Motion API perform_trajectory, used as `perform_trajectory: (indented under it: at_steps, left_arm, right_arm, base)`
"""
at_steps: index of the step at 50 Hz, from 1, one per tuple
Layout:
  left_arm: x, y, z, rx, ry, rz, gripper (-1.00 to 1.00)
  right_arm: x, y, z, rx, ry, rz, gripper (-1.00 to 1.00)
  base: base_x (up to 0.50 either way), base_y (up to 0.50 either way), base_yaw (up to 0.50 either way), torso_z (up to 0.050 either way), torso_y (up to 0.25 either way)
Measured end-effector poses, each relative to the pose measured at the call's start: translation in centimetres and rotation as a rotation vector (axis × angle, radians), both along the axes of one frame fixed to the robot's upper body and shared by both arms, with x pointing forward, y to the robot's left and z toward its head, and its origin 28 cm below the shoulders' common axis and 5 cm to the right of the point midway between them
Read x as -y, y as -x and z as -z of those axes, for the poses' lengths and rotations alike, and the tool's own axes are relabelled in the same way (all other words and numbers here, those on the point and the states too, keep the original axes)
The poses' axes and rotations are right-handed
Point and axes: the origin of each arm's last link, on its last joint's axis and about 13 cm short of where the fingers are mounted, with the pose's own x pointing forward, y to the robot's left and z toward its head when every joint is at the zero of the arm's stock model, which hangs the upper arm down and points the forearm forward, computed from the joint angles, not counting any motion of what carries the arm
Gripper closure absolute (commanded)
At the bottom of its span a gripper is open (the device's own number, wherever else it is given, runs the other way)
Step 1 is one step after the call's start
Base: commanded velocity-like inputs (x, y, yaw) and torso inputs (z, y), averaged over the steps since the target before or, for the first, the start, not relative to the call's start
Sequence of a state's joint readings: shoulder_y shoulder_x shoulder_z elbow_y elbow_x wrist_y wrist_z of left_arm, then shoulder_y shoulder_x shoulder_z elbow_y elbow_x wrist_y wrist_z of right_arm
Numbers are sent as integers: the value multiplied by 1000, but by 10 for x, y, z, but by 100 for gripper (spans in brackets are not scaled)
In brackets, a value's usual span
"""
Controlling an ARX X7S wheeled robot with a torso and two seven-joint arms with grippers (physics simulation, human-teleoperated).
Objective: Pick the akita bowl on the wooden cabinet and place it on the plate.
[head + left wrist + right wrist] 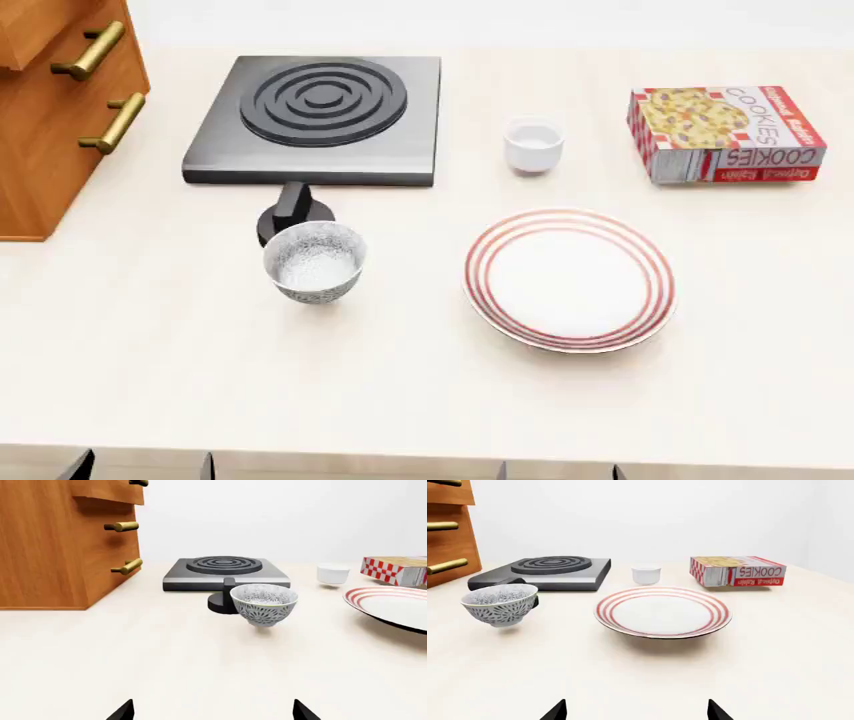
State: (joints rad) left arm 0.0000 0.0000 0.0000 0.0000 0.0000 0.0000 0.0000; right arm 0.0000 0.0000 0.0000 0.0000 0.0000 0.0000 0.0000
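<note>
The akita bowl (pixel 315 262), grey-white with a dark leaf pattern, stands upright on the pale table just in front of the stove's knob, not on the wooden cabinet (pixel 54 110) at the far left. The plate (pixel 570 280), white with red rings, lies to the bowl's right, apart from it. In the left wrist view the bowl (pixel 263 604) sits ahead of my left gripper (pixel 213 714), which is open and empty. My right gripper (pixel 637 712) is also open and empty, with the plate (pixel 662 612) straight ahead and the bowl (pixel 499 602) off to one side.
A black single-burner stove (pixel 320 105) sits behind the bowl, its knob (pixel 291 215) almost touching it. A small white cup (pixel 534 145) and a red cookies box (pixel 725 133) stand behind the plate. The cabinet's brass handles (pixel 114 122) stick out toward the stove.
</note>
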Motion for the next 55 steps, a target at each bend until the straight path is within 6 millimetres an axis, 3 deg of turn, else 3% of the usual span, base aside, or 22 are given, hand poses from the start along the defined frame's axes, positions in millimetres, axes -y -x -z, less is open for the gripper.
perform_trajectory:
  at_steps: [37,48,55]
  left_arm:
    - [0,1,0,-12,-4,-4,-100]
    - [0,2,0,-5,31,13,-100]
    - [0,0,0,-20,20,-7,-100]
  right_arm:
    - [-1,0,0,-14,2,-6,-100]
    - [-1,0,1,-17,-1,-2,-100]
    - [-1,-1,0,-17,-1,-1,-100]
  base:
    - [0,0,0,0,0]
    - [0,0,0,49,0]
    - [0,0,0,10,0]
